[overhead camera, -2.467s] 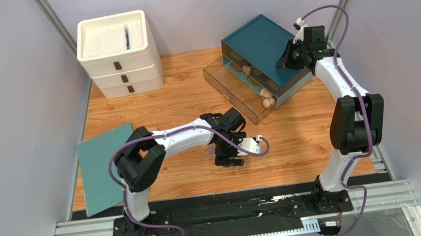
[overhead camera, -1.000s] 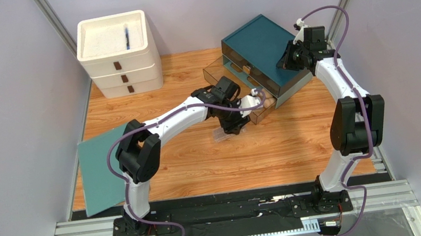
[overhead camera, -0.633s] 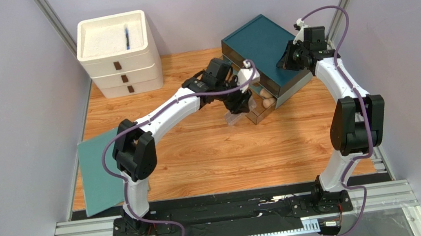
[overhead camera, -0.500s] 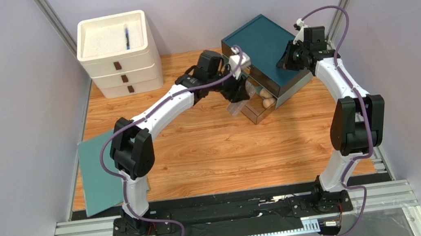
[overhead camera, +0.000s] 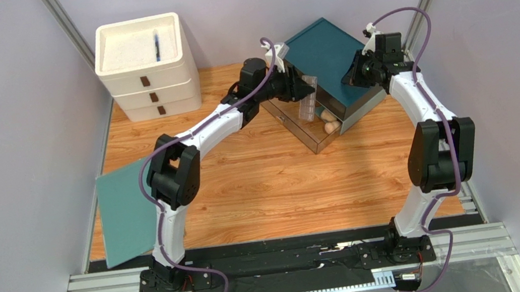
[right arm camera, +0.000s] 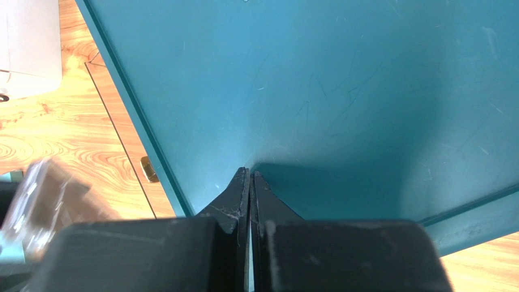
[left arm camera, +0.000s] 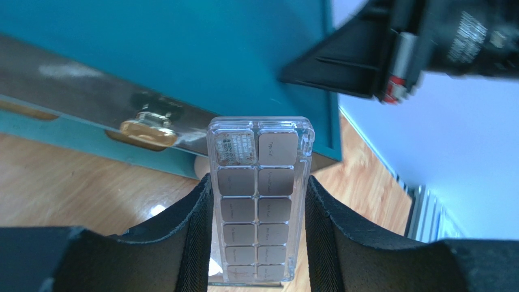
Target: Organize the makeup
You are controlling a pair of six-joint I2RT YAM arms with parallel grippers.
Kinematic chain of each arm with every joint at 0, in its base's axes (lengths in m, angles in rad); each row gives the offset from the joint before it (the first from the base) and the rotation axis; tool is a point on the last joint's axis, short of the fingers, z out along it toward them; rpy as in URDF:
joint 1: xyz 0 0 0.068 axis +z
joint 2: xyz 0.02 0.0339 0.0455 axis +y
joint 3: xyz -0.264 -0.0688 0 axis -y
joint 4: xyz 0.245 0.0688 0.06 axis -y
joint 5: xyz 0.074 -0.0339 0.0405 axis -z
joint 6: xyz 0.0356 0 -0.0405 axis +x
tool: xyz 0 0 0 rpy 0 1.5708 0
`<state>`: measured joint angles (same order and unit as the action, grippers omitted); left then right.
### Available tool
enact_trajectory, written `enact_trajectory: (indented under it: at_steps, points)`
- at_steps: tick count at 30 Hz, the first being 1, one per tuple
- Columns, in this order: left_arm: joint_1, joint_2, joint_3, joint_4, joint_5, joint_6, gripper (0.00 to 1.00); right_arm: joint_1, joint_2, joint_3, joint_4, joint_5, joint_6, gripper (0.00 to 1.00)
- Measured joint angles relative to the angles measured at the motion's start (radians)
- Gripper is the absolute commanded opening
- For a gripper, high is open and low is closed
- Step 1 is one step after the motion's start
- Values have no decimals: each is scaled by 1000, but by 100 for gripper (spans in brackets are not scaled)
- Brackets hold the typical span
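Note:
My left gripper (overhead camera: pixel 302 94) is shut on the grey-brown gridded palette (left arm camera: pixel 258 198), a clear case held by its long sides above the pulled-out clear drawer (overhead camera: pixel 290 120) of the teal organizer box (overhead camera: pixel 323 57). The palette also shows in the top view (overhead camera: pixel 308 100). Two beige egg-shaped sponges (overhead camera: pixel 329 122) lie in that drawer's near end. My right gripper (right arm camera: pixel 250 176) is shut and empty, its tips resting on the teal box's top (right arm camera: pixel 341 91). The tube, dropper bottle and clear bottle are not in view.
A white stacked drawer unit (overhead camera: pixel 145 67) stands at the back left with a small blue item in its top tray. A flat teal sheet (overhead camera: pixel 126 207) lies at the left edge. Grey walls close in both sides. The box has brass drawer pulls (left arm camera: pixel 145 126).
My left arm has carried the palette from the table's middle up and back to above the open clear drawer. The right arm has not moved.

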<state>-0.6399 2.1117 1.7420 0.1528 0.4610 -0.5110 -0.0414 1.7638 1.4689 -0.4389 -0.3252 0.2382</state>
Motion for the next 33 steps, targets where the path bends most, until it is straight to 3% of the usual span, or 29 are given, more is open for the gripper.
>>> enact_trajectory:
  at_steps: [14, 20, 23, 29, 33]
  points:
    - [-5, 22, -73, 30, -367, -245, 0, 0, 2, 2, -2, -4, 0, 0]
    - [-14, 22, -126, -50, -510, -333, 0, 0, 5, 6, -6, -6, -3, 0]
    - [-14, 27, -86, -102, -557, -356, 7, -1, 7, 9, -8, -7, -4, 0]
    - [-9, 71, 55, -159, -580, -397, 40, -2, 9, 11, -10, -10, -5, 0]
    - [-8, 89, 96, -211, -583, -424, 45, -3, 10, 11, -11, -11, -7, 0]
